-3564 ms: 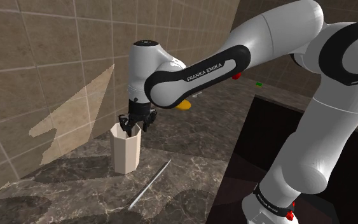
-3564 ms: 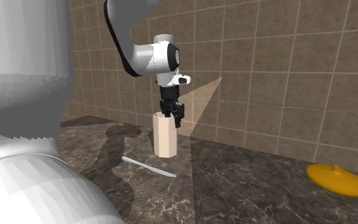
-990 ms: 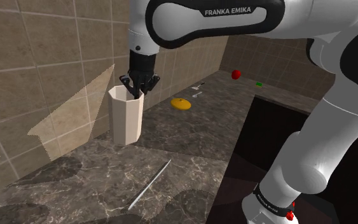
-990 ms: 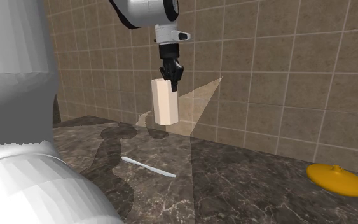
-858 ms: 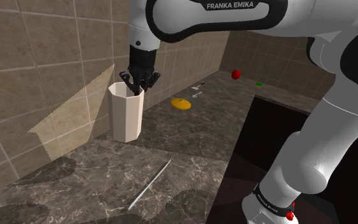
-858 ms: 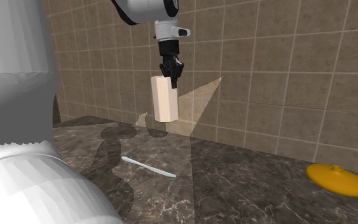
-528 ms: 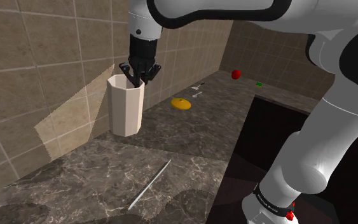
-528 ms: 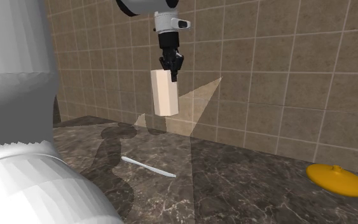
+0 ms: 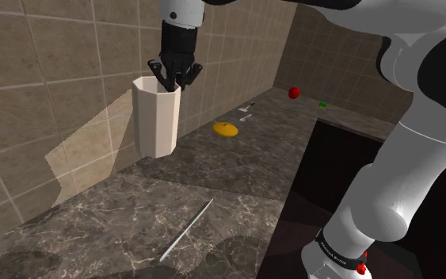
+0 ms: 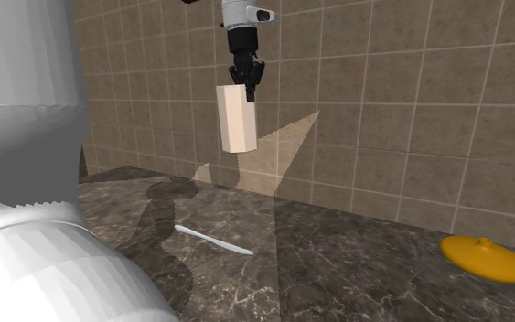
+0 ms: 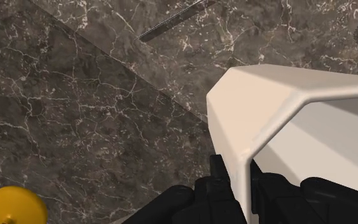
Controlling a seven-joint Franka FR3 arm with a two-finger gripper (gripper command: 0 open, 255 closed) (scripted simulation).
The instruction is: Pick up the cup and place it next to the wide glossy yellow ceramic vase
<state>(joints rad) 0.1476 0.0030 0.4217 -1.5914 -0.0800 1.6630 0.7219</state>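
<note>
Shoulder view: shows the black gripper (image 9: 177, 77) clamped on the rim of the cup (image 9: 156, 119), one finger inside the wall and one outside. Hangs the cup upright, well above the dark marble counter (image 9: 237, 186) and near the tiled wall, probably so as to clear the thin grey rod (image 9: 188, 230) lying below. Places the yellow vase (image 9: 226, 129) well apart, farther along the counter, looking low and flat. Reads as the carry step, with placement beside the vase not yet done.

Second exterior view: catches the gripper (image 10: 247, 80) pointing straight down onto the cup's (image 10: 237, 119) top edge, hence the plumb hang. Sets the rod (image 10: 214, 241) on the counter (image 10: 356, 274) beneath, and the vase (image 10: 485, 259) far toward this view's right. Calls for a long sideways carry, then a lowering just beside the vase without touching it.

Wrist view: looks down past the gripper (image 11: 236, 181), with the cup's (image 11: 285, 108) thin wall pinched between the two black fingers. Finds the vase (image 11: 15, 207) and the rod (image 11: 171, 22) on the marble far below.

As for the cup itself: pale cream, tall, faceted into flat sides, slightly narrower at the base, open-topped, without handle, matt rather than shiny. Material not plain to tell.
</note>
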